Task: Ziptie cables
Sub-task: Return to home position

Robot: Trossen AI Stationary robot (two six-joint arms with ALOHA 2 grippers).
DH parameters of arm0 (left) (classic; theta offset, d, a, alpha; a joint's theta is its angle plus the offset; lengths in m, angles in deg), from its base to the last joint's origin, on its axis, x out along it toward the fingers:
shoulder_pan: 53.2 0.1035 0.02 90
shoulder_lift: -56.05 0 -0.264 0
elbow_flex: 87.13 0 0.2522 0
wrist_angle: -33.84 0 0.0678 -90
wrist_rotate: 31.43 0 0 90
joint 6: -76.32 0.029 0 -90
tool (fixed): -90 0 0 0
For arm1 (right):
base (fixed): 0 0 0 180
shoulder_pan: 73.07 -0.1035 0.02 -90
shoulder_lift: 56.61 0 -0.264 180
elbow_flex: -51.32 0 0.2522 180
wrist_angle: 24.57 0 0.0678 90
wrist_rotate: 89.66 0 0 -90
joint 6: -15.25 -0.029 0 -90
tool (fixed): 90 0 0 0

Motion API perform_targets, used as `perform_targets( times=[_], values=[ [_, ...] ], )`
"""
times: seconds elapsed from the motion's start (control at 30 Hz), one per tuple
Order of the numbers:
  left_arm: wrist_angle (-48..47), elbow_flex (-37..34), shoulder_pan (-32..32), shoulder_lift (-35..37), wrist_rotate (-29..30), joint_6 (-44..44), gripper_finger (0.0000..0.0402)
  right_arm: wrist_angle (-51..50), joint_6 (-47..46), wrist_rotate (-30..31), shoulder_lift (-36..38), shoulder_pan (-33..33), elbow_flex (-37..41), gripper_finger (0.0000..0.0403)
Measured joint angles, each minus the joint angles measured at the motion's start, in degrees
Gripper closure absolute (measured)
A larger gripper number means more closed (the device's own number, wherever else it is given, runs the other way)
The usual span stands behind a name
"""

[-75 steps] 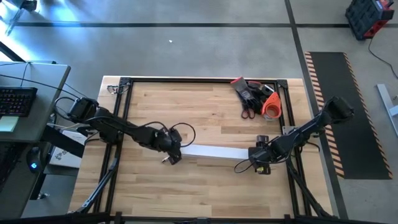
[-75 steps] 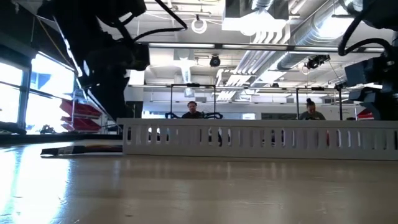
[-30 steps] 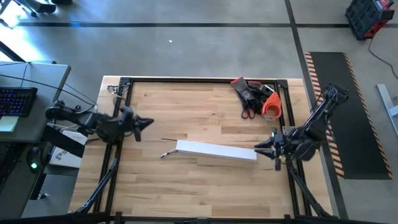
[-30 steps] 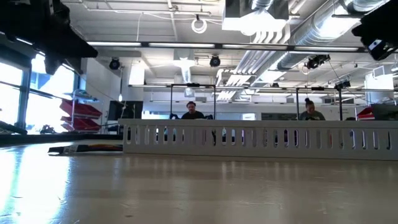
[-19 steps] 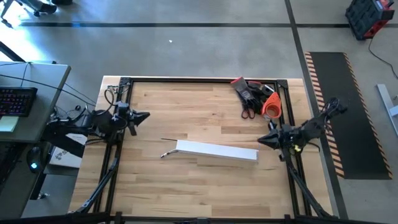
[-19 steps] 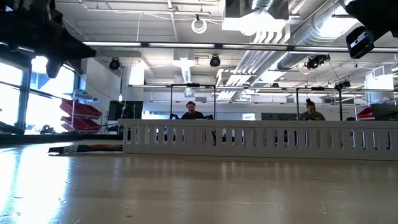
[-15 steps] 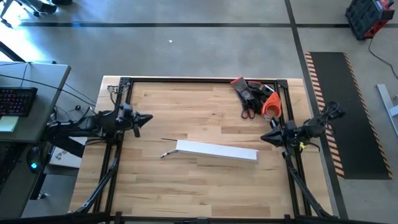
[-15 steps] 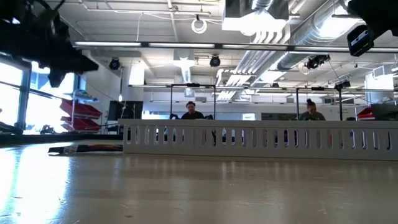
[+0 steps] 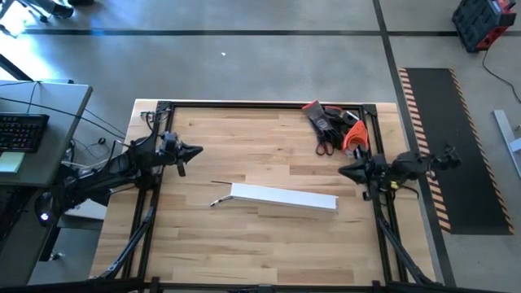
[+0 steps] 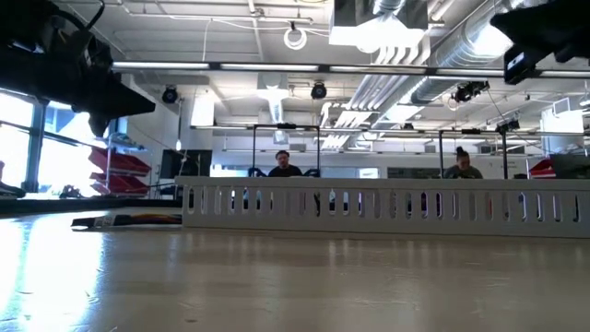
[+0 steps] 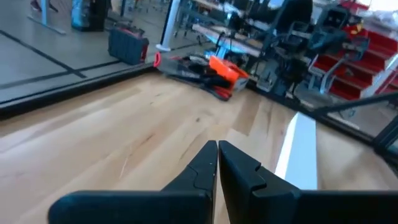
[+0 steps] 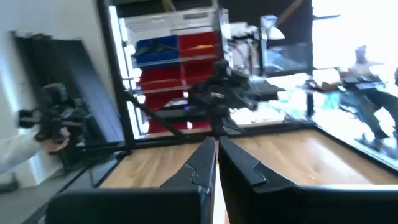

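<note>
While the cables (image 9: pixel 218 201) seem tucked inside the closed duct (image 9: pixel 284 198), one stray end poking out toward the left gripper (image 9: pixel 198 151), that gripper and the right gripper (image 9: pixel 341 171) hang pinched shut and empty, well clear of either duct end, so the job looks done.

Indus. workshop/lab: exposed ceiling ducts (image 10: pixel 406 78), red parts bins (image 10: pixel 115 166), concrete flr (image 9: pixel 244 65).

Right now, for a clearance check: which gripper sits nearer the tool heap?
The right gripper, close beside the red-and-orange tool heap; the left gripper is across the table.
</note>
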Motion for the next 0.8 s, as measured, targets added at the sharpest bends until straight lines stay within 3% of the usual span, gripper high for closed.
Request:
perform_targets(
  times=[0.17,0.27,0.47,0.6,0.67,0.8],
  values=[
    [0.31,-0.84,4.0,0.17,-8.05,4.95,0.0402,4.45,-5.22,-6.88,0.05,7.9,7.53,0.0399],
    [0.62,-1.04,4.32,-0.48,-10.83,8.79,0.0402,1.98,-7.17,-10.43,-0.55,11.24,7.5,0.0399],
    [2.03,-1.42,2.6,-0.72,-10.92,13.94,0.0402,5.22,-1.79,-6.09,-0.64,14.52,7.5,0.0399],
    [15.29,-5.08,-0.01,-0.7,-19.23,15.53,0.0402,5.47,-1.21,-7.31,-0.64,15.52,7.53,0.0399],
    [16.58,-5.39,-1.45,-0.92,-18.35,15.84,0.0402,5.44,-1.7,-7.65,-0.67,15.79,7.53,0.0399],
    [15.15,-5.39,-5.01,-2.03,-10.39,15.19,0.0402,5.0,-3.13,-8.2,-0.91,15.79,7.53,0.0399]
  ],
)
